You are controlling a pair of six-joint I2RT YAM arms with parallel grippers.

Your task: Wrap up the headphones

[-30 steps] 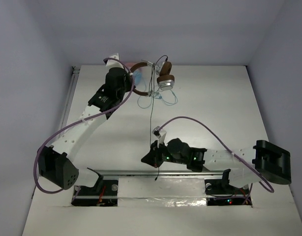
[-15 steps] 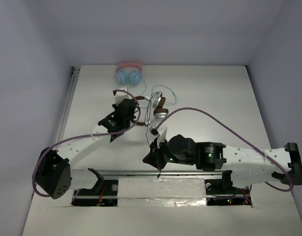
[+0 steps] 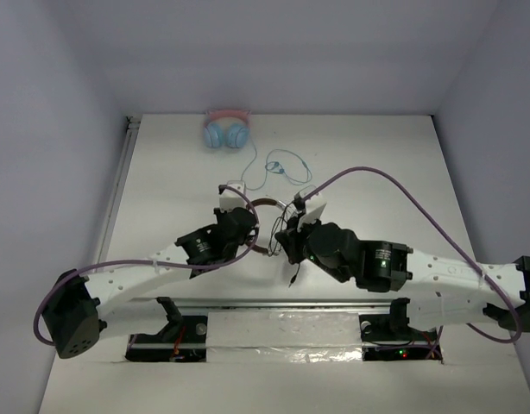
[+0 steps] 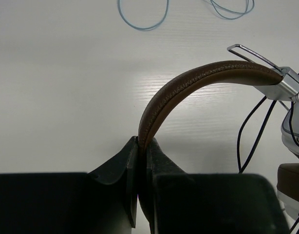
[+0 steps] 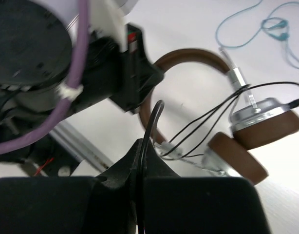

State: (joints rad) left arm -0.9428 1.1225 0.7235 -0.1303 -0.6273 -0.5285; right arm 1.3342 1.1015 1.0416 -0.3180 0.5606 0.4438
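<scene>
Table (image 3: 377,147) first: having the headphones (image 3: 266,205) held up over its middle, a little toward the near edge, between the two grippers. Pinching the brown headband (image 4: 188,80) edge-on in the left gripper (image 4: 139,141), jaws closed flat on the leather. Nipping the thin dark cable (image 5: 208,119) in the right gripper (image 5: 140,144), jaws closed to a slit with the wire rising out of them.

Judging by that: working in the winding step, with a few loose strands showing by the ear cup (image 5: 237,158) and nothing drawn tight yet. Needing next, probably, to carry the cable round the headband or the cups while bracing the frame, drawing it snug without yanking the wire.

Crowding each other closely: risking a knock between the wrists, or a snag on the purple harness (image 3: 373,171).

Lying well apart at the far edge: pink-and-blue headphones (image 3: 227,131), with a blue cable (image 3: 278,164) curling toward the middle, near enough to tangle if swept.
</scene>
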